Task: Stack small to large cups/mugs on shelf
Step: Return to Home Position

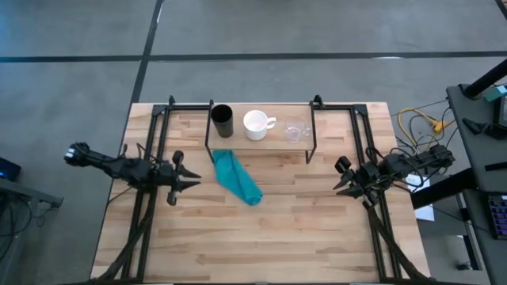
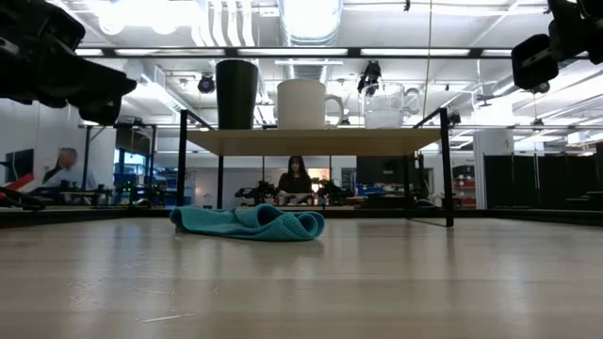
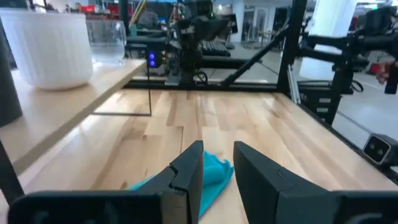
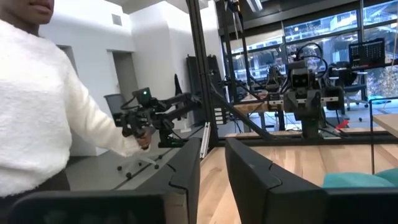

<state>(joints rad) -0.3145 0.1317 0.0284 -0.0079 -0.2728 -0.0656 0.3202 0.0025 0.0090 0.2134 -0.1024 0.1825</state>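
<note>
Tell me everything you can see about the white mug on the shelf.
The white mug looks ceramic, with faint vertical ribs on its wall and one loop handle pointing toward the clear glass cup. It stands upright, mouth up, apparently empty, in the middle of the shelf, between the black cup and the glass cup, touching neither. Only the shelf board touches it.

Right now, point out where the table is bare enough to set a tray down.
Widest bare patch: the table's half away from the shelf, past the cloth. A smaller one lies between cloth and right hand; the left hand sits close to the cloth. The shelf is crowded: black cup, mug and glass fill its row.
</note>
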